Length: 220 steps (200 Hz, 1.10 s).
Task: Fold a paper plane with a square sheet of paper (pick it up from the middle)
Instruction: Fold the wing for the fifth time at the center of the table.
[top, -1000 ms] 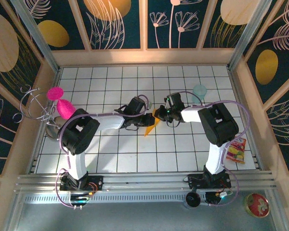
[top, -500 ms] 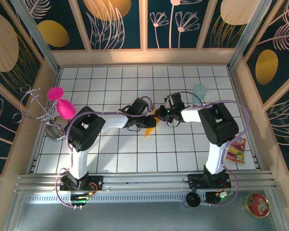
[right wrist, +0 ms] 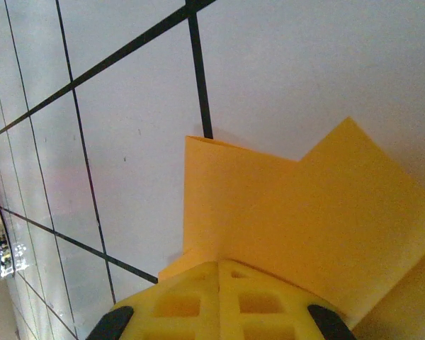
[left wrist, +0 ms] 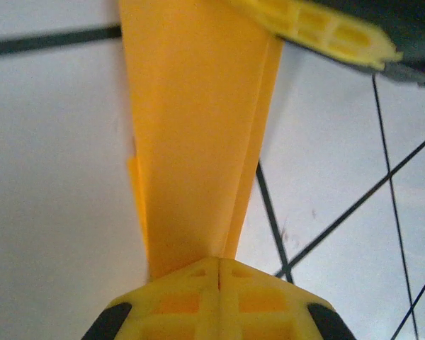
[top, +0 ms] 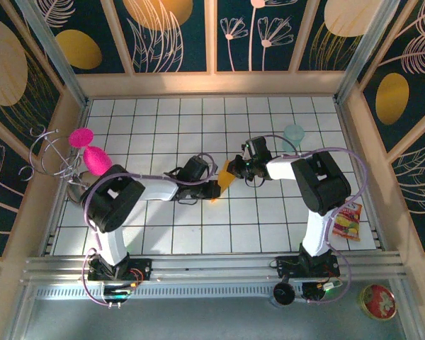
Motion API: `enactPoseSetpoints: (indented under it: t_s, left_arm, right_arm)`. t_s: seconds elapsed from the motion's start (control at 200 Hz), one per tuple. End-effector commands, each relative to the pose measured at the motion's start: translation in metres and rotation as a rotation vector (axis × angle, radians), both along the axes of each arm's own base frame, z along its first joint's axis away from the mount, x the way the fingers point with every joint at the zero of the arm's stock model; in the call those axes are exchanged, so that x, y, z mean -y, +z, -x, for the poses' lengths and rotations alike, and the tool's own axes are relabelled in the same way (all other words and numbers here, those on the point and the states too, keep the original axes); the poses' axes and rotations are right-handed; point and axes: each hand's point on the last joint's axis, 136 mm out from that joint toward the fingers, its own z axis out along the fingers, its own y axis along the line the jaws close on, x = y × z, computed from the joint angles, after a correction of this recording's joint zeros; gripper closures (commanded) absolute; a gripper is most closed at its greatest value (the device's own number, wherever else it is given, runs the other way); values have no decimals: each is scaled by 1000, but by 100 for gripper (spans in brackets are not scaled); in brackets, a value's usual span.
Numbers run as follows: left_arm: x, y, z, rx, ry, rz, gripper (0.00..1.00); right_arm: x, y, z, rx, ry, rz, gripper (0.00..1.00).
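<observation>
The square sheet of paper (top: 225,180) is orange-yellow and folded into a narrow pointed shape with a centre crease, held just over the tiled table between both grippers. My left gripper (top: 214,188) is shut on its near tip; in the left wrist view the paper (left wrist: 198,142) rises out of the shut gripper (left wrist: 219,263), and a yellow finger (left wrist: 319,32) of the other gripper crosses its far end. My right gripper (top: 236,168) is shut on the far, wider end. In the right wrist view the stepped flaps of the paper (right wrist: 297,205) spread out from the shut gripper (right wrist: 219,268).
A pale teal cup (top: 294,132) stands behind the right arm. A red-and-yellow snack packet (top: 347,219) lies near the table's right edge. A wire rack (top: 53,152) with pink objects (top: 92,157) stands at the left. A round red tin (top: 379,301) lies beyond the front rail.
My left gripper has swung toward the near side and a little left, sliding along the paper towards its tip. More of the paper's face shows now. The right arm has stayed put.
</observation>
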Motion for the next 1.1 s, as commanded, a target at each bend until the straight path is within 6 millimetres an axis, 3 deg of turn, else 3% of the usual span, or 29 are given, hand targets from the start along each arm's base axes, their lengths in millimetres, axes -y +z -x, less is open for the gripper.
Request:
enactPoseSetpoints:
  t_s: [0.0, 0.17, 0.27, 0.445, 0.566, 0.696, 0.771, 0.786, 0.866, 1.096]
  left_arm:
    - [-51, -45, 71, -217, -55, -222, 100]
    - [-72, -43, 83, -222, -40, -282, 100]
    - [-64, -15, 64, -134, -25, -259, 100]
    - [-33, 50, 16, 81, 49, -106, 100]
    - [-11, 73, -4, 135, 78, 5, 100]
    - [14, 61, -16, 77, 62, 32, 100]
    - [12, 31, -20, 29, 91, -30, 100]
    - [17, 36, -27, 41, 95, -18, 100]
    - [21, 27, -32, 22, 108, -24, 100]
    - [8, -6, -30, -41, 156, -113, 100]
  right_arm:
    - [36, -56, 26, -159, -57, 167, 95]
    - [35, -54, 27, -158, -56, 161, 95]
    - [31, -50, 28, -151, -45, 145, 95]
    - [19, -39, 31, -135, -19, 100, 95]
    - [14, -34, 31, -120, -8, 76, 95]
    - [10, -29, 28, -106, 2, 48, 95]
    - [7, -24, 25, -89, 12, 33, 95]
    - [7, -24, 24, -87, 12, 31, 95]
    - [3, -17, 21, -68, 20, 10, 95]
    - [-3, -4, 14, -23, 46, -40, 94]
